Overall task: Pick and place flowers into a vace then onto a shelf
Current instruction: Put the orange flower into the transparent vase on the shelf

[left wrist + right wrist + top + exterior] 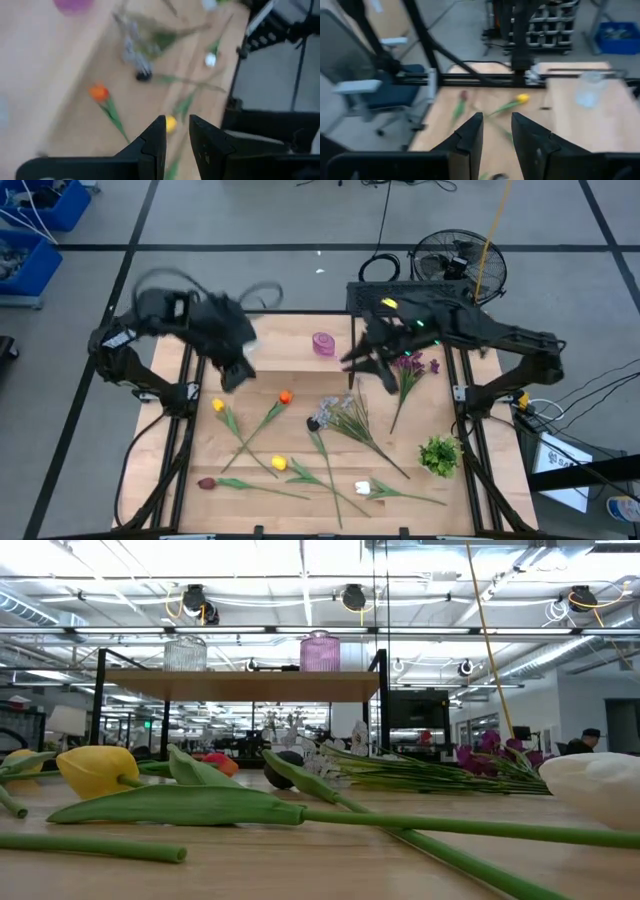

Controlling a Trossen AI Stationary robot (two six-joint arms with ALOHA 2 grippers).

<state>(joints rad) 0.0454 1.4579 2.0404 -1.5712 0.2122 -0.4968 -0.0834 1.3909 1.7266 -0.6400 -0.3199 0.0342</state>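
Several flowers lie flat on the wooden table: an orange head (286,397), a yellow one (279,464), a dark red one (206,483), a white one (362,489), a purple cluster (408,365) and pale sprays (340,415). The shelf (240,685) stands at the table's far side and carries a pink vase (323,343) and a clear glass vase (185,652). My left gripper (235,372) hovers over the shelf's left part, open by a narrow gap (177,125) and holding nothing. My right gripper (360,365) hovers beside the shelf's right end near the purple cluster, also narrowly open (496,120).
A short leafy green tuft (438,453) stands near the table's right edge. Black frame bars run along the table's left and right sides. A fan and cables lie on the floor beyond the far edge. The flower stems cross each other over the table's middle and near half.
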